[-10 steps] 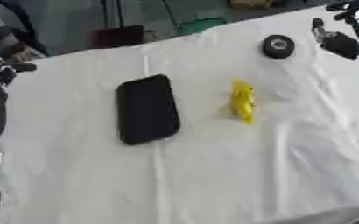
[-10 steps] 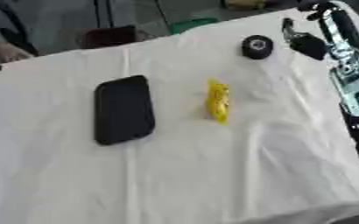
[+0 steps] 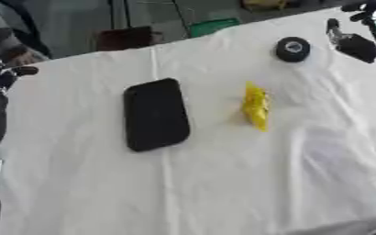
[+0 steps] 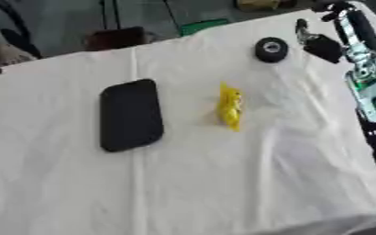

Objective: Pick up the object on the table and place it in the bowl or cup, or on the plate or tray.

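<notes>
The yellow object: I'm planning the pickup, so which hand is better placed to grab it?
Probably the right hand: it is over the table's far right, nearer the yellow object. The left hand sits off the left edge.

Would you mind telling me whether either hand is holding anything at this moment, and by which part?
Nothing is held. The right hand is beside the black round object, apart from it; the yellow object lies untouched on the table.

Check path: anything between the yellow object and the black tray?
Nothing visible. The yellow object lies just right of the black tray, with only bare white cloth between them.
</notes>
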`<state>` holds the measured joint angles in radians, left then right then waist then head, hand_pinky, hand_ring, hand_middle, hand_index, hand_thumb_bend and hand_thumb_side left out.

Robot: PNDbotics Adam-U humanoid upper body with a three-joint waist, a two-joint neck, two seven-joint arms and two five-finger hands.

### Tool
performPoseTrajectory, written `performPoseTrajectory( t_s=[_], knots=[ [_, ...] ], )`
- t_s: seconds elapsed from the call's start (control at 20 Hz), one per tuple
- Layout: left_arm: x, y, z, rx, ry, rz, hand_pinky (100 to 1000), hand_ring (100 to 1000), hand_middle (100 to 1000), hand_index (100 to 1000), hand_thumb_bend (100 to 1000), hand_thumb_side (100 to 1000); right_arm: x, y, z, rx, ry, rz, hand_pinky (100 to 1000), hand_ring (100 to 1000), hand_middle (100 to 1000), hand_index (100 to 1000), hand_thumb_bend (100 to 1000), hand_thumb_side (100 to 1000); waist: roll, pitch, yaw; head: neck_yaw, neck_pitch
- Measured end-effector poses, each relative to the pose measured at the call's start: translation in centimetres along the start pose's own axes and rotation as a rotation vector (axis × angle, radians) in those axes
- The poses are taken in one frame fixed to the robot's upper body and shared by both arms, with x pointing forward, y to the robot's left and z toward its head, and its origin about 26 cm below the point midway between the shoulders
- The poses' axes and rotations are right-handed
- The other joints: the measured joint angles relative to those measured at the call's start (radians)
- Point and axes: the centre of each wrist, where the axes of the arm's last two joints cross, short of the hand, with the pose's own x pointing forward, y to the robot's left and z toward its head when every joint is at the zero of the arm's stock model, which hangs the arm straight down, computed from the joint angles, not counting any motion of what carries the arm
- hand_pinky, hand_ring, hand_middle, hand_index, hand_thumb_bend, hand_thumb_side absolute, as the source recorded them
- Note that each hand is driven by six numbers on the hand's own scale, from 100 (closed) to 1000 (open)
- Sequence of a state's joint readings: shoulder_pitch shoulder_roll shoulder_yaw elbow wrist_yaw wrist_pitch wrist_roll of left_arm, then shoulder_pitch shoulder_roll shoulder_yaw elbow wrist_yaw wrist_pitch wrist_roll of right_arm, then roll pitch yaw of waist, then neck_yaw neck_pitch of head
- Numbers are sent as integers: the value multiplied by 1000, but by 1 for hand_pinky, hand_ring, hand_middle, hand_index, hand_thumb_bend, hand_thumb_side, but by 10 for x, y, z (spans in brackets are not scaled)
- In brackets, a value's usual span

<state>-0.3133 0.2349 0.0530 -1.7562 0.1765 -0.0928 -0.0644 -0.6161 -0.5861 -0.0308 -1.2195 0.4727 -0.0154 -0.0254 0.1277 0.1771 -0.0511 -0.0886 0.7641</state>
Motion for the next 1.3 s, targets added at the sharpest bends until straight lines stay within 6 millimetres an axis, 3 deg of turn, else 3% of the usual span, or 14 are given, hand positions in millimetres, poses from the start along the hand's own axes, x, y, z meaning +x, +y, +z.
performPoseTrajectory(
  t_s=[0.35, 0.55, 0.7, 1.0, 1.15, 1.2, 1.3],
  knots=[
    [0, 0, 0, 0, 0, 0, 685, 833, 886, 864, 371, 998, 0, 0, 0, 0, 0, 2, 886, 828, 837, 828, 250, 548, -1, -3, 2, 0, 0],
    [0, 0, 0, 0, 0, 0, 686, 834, 887, 865, 371, 998, 9, -3, -11, 19, -17, 30, 936, 869, 882, 811, 251, 511, -1, -3, 3, -1, 0],
    [0, 0, 0, -2, 1, 0, 686, 834, 887, 865, 370, 999, 14, -6, -23, 112, -33, 101, 1000, 925, 936, 807, 266, 470, -1, -6, 3, -2, 0],
    [-1, 0, 1, -5, 8, 0, 686, 835, 888, 865, 370, 1000, 15, -14, -48, 329, -18, 282, 1000, 949, 954, 807, 279, 438, -6, -8, 3, -5, 0],
    [-2, -1, 1, -11, 11, 1, 687, 835, 888, 865, 368, 1000, 15, -15, -56, 396, 4, 367, 1000, 962, 964, 824, 305, 445, -6, -8, 3, -11, 0],
    [-2, -1, 1, -13, 11, 1, 687, 835, 888, 865, 350, 1000, 16, -15, -59, 416, 13, 401, 1000, 966, 965, 827, 351, 492, -6, -8, 4, -17, 0],
    [-2, -1, 1, -16, 12, 1, 687, 835, 888, 865, 368, 1000, 18, -11, -64, 452, 26, 465, 1000, 966, 965, 828, 306, 442, -6, -8, 5, -27, 0]
  ],
)
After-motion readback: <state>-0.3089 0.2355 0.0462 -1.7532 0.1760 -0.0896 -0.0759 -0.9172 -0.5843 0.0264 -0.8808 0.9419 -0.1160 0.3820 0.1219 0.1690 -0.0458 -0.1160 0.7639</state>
